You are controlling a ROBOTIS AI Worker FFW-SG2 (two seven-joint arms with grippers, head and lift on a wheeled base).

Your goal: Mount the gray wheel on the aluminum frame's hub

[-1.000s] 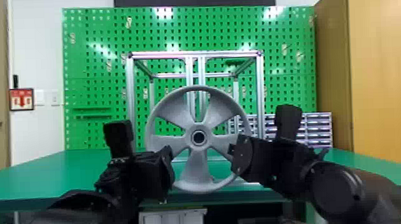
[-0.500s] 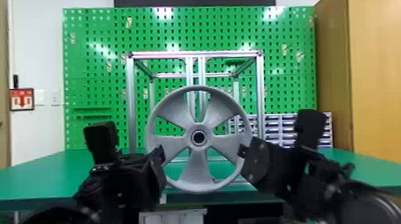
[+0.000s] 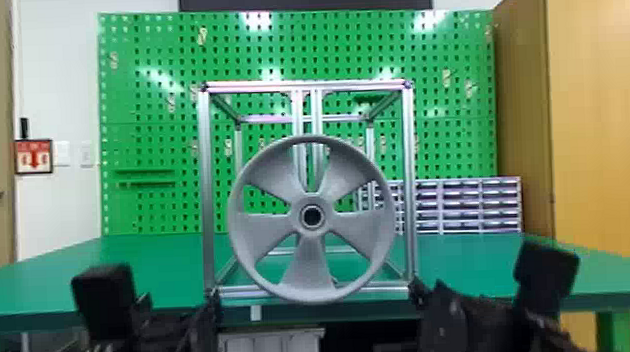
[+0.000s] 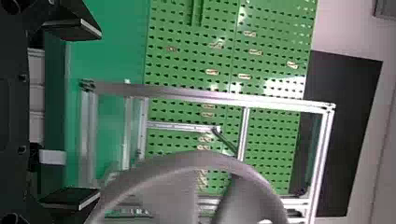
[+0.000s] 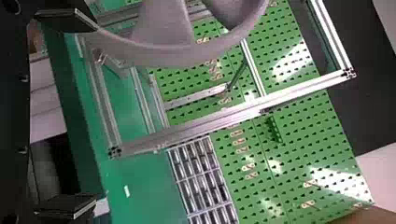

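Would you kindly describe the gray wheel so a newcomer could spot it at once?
On the green table stands a box-shaped aluminum frame. Upright before its two middle posts is the gray wheel. Unlike the straight bars, it is round, with five broad spokes and a dark center hole.

The gray wheel [image 3: 309, 268] is big and round, with five wide spokes and a round, dark hole [image 3: 312, 216] in the middle. It is upright, with its flat face to the front, and is in front of the aluminum frame [image 3: 207, 192]. The frame is a shiny, open box of straight bars, standing on the green tabletop [image 3: 482, 262]. Its two middle posts [image 3: 317, 113] go down behind the wheel.
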